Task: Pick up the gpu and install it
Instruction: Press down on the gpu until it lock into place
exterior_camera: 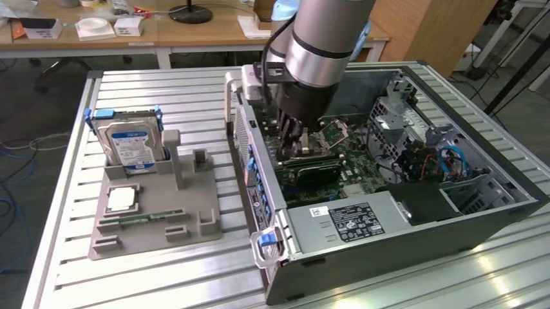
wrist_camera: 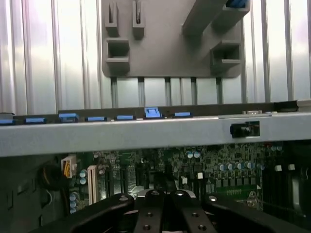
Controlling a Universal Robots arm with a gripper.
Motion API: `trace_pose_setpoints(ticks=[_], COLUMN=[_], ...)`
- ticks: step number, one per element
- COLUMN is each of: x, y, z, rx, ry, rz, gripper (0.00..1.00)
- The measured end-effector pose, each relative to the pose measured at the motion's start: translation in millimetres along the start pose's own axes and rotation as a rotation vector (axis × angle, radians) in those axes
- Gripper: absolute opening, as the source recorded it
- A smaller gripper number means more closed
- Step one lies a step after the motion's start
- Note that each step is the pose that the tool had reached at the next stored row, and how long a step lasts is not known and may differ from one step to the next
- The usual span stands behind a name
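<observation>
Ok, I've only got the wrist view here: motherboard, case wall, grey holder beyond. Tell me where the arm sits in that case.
Observer: The gripper is down inside the open computer case, over the motherboard, close to the wall on the exterior view's left.
Operator: Tell me what's under it.
Observer: A dark flat card, seemingly the gpu, lies just below the gripper. I cannot tell whether they touch.
Operator: Check the grey holder as well.
Observer: The grey holder on the table carries a hard drive standing upright at its far end.
</observation>
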State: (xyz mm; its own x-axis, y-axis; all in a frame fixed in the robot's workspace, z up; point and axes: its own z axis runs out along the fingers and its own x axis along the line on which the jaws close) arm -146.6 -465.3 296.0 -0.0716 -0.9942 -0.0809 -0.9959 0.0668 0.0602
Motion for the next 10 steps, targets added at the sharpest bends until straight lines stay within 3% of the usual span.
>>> trace_pose_setpoints(ticks=[4,10], x=[-0.6,-1.5], y=[-11.2,-33.5], z=[2.3,9.1], rx=[0.0145,0.0195], ry=[-0.0010,-0.0014], rz=[-0.001,-0.002], gripper=[0.11,0.11])
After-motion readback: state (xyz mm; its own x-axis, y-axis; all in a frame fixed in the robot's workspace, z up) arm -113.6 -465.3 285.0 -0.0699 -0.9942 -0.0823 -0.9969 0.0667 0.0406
